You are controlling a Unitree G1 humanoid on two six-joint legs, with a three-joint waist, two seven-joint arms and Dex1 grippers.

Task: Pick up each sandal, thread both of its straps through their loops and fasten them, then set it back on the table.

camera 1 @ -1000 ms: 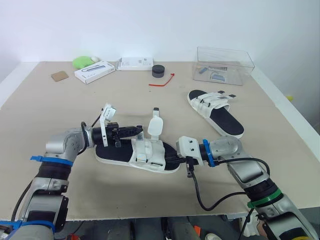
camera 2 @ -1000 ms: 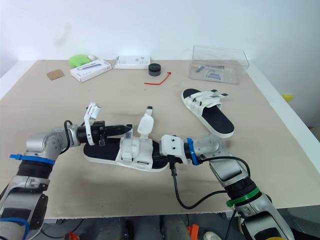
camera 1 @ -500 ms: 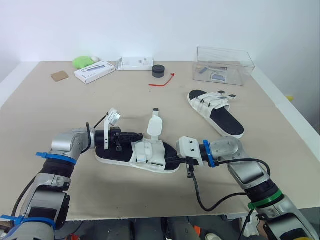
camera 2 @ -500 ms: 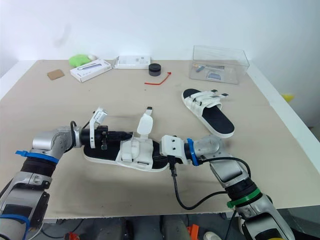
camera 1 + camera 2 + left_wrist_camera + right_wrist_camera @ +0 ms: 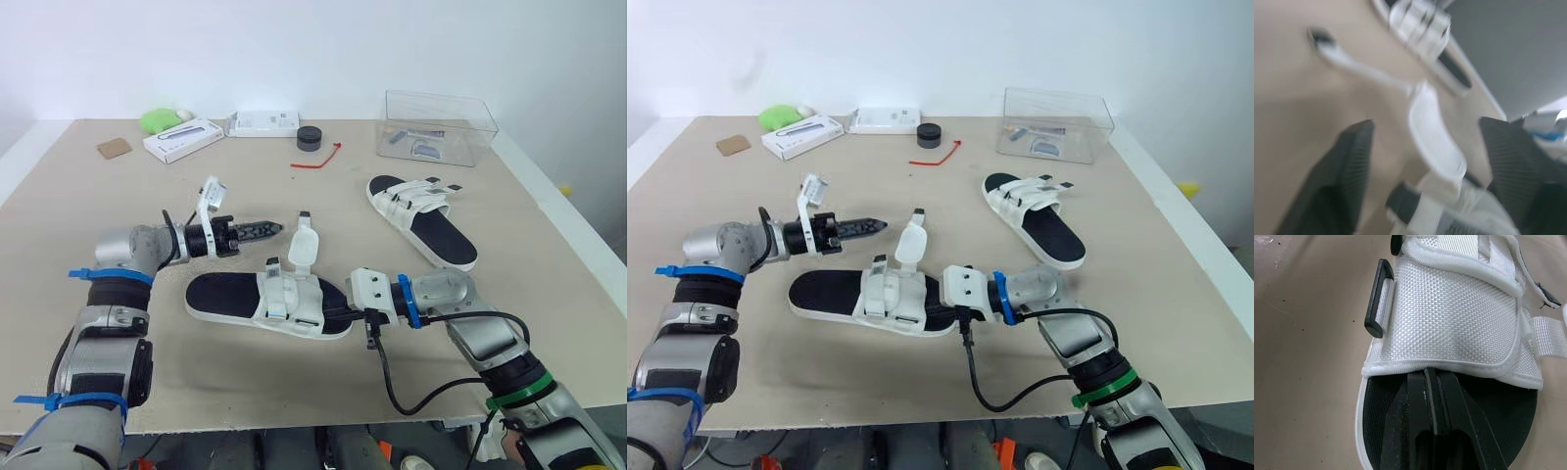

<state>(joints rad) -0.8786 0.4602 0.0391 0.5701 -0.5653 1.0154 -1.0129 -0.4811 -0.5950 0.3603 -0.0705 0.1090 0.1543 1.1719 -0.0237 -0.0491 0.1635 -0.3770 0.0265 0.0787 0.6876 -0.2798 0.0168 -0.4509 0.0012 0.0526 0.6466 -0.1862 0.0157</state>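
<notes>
The near sandal, with a black footbed and white straps, lies flat on the table in front of me. One wide white strap stands up from its far side. My left gripper hovers just beyond the sandal's heel half and touches nothing. In the left wrist view its fingers stand wide apart and open, with the raised strap ahead of them. My right gripper is shut. It lies on the footbed with its tips at the edge of the white upper. The second sandal lies at the right.
A clear plastic box stands at the back right. A black round cap, a red tie, two white boxes, a green object and a cardboard piece lie along the back.
My left gripper has drawn back off the sandal toward the far side and has opened. The right gripper and the sandal have stayed in place.
</notes>
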